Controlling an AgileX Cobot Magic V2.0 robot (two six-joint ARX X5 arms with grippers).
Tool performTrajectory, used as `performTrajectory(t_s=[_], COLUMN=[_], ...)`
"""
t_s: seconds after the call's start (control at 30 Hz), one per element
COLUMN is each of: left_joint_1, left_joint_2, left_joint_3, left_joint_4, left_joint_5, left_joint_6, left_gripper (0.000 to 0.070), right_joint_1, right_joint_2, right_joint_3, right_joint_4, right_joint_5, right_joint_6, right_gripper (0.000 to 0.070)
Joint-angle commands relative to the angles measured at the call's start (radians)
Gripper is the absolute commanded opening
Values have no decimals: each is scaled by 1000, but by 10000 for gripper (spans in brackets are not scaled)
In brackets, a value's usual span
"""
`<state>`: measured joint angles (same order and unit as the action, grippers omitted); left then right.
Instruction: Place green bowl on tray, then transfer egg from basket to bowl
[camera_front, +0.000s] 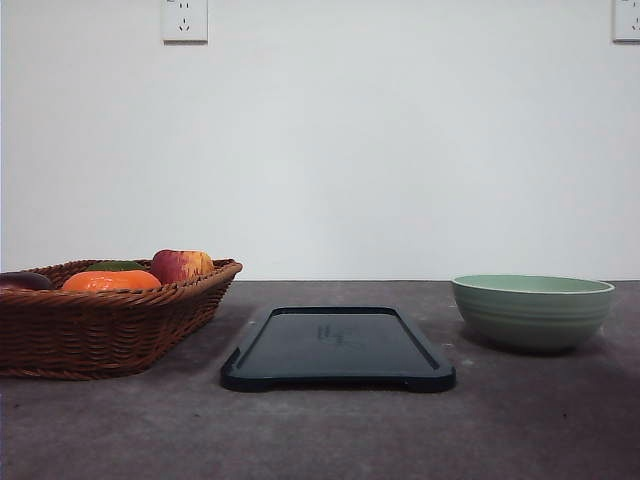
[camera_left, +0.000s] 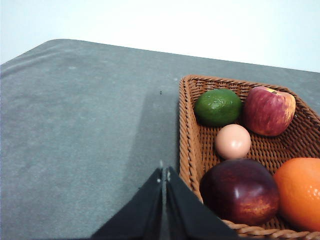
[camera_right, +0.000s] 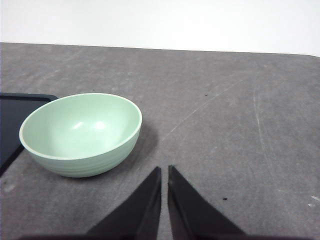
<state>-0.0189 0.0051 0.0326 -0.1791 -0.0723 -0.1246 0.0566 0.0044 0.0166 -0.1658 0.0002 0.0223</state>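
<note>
Step one not begun: green bowl (camera_front: 532, 310) sits on bench right of tray (camera_front: 338, 347) (egg (camera_left: 232, 141) waiting in basket (camera_front: 110, 325)); both grippers' fingers pressed together, so right gripper (camera_right: 164, 172) must open, then grasp the rim.

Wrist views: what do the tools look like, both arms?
Left tool and right tool look alike: two matte black fingers each, wedge-shaped, broad at the base and tapering to narrow tips. Flat, plain surfaces, with no markings, cables or pads visible. The arms behind them are out of frame.

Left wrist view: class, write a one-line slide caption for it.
Shut left claw over grey table beside the basket holding egg, lime, apples and orange.
</note>
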Motion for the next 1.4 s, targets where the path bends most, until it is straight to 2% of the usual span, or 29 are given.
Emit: performTrajectory(t_s=[0.0,0.07,0.2,0.37,0.43,0.5,0.57,0.7,0.83,0.97,1.2,1.37], left_joint_1=[-1,-1,-1,-1,-1,-1,-1,-1,-1,0,0,0], left_joint_2=[-1,-1,-1,-1,-1,-1,-1,-1,-1,0,17,102], left_joint_3=[-19,-19,-19,-19,-18,-16,-16,-16,-16,-8,72,218], left_joint_4=[-7,-8,-8,-7,-6,0,22,113,270,354,335,172], left_joint_5=[3,3,3,3,3,3,2,-15,-14,-20,-36,-36], left_joint_6=[-33,-122,-339,-517,-591,-638,-627,-488,-358,-232,-228,-226], left_gripper=[0,0,0,0,0,0,0,0,0,0,0,0], right_joint_1=[-1,0,0,-1,-1,-1,-1,-1,-1,-1,-1,-1], right_joint_2=[-1,-1,-1,-1,-1,-1,-1,-1,0,0,35,138], right_joint_3=[-5,-4,-4,-4,-3,-3,-3,-3,-2,9,105,230], right_joint_4=[9,8,13,22,44,79,121,206,286,307,291,202], right_joint_5=[0,-1,12,34,30,26,26,27,27,28,34,26], right_joint_6=[-2,30,145,306,346,349,348,347,324,304,302,244], right_gripper=[16,16,10,8,8,8,8,8,8,7,7,7])
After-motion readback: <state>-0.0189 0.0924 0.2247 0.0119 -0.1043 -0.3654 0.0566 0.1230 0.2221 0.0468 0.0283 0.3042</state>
